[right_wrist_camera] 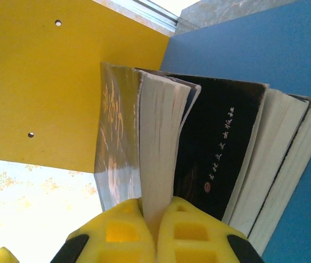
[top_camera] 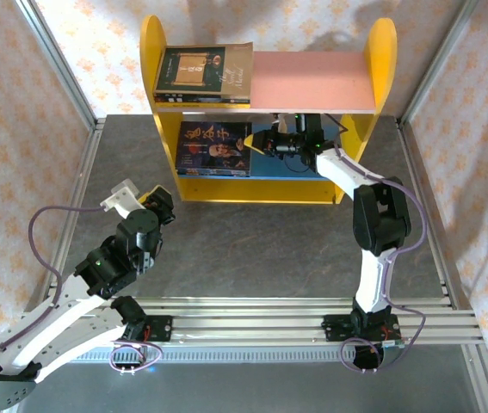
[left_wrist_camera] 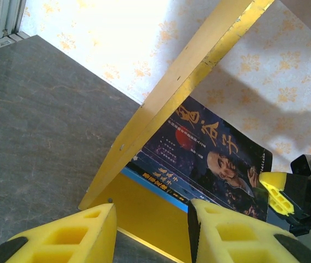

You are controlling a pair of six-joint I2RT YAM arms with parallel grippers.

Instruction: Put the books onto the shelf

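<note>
Yellow-sided shelf [top_camera: 151, 52] at upper centre. Flat stacks of books [top_camera: 202, 73] at left ends of both boards, long axes left-right, spines toward frame bottom. Mid-frame, right gripper [top_camera: 259, 143] pinched shut on lower stack's top book. Lower down, left gripper [left_wrist_camera: 151, 233] partly open, empty.

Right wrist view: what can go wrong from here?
1. The right hand pinches the top book by one edge, its cover splayed; pulling back may drag or crease it.
2. The stack under it is fanned unevenly on the blue board; a nudge could slide it.
</note>
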